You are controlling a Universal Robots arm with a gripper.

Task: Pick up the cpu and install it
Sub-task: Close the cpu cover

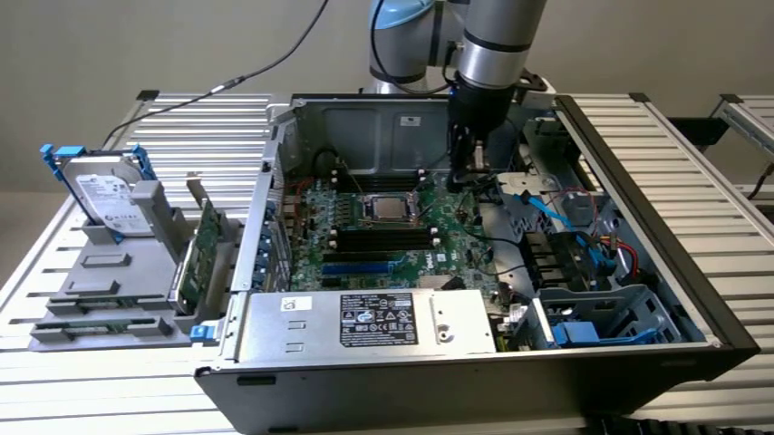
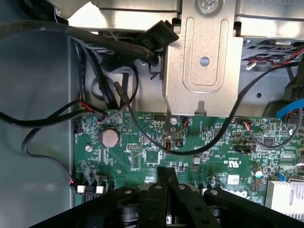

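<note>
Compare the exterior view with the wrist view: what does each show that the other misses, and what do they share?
Exterior view's own: the cpu lying flat inside the case, the hard drive standing in a grey rack outside it. Wrist view's own: a coin cell battery. Both: the green motherboard and the shut gripper.

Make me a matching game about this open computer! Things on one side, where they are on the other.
Things:
1. cpu
2. hard drive
3. end effector

Places or states:
A. standing in the grey rack outside the case
B. shut, close above the green board
C. in the middle of the green board, inside the case

Pairs: 1-C, 2-A, 3-B
</note>
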